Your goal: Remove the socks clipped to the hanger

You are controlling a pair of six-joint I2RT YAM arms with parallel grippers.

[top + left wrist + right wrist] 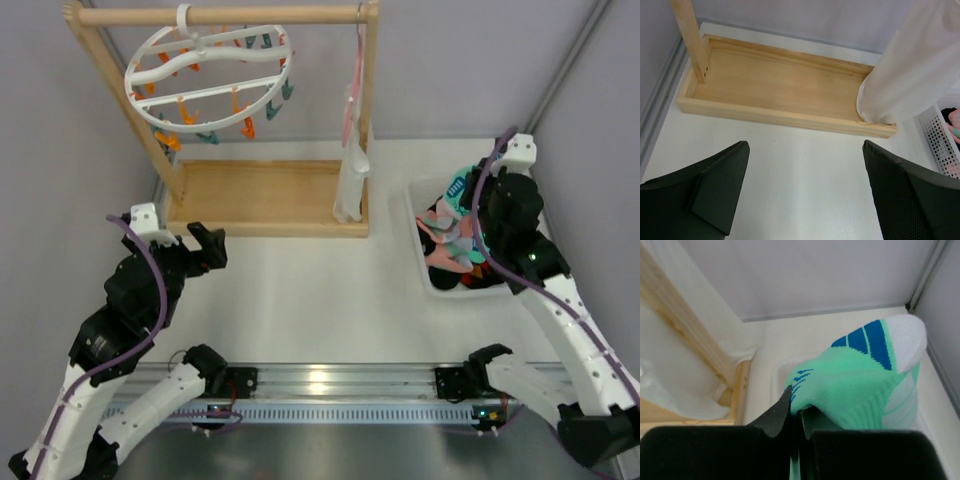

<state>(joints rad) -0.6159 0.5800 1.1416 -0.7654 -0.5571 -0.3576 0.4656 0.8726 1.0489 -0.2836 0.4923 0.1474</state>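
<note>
At right pincer [796, 407], mint-green sock [855, 385], blue stripes, white toe, seemingly gripped.

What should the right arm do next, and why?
Probably open the right fingers to drop the mint sock: it is pinched between them above the bin, where other socks lie, and the hanger seems to hold no sock.

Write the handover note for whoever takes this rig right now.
Left gripper: open, empty, over the table by the wooden rack.
Right gripper: shut on a mint-green sock, above the white bin.
Done: other socks lie in the bin. The hanger hangs on the rack, with no sock visible on its clips.
Left: drop this sock in the bin.
</note>
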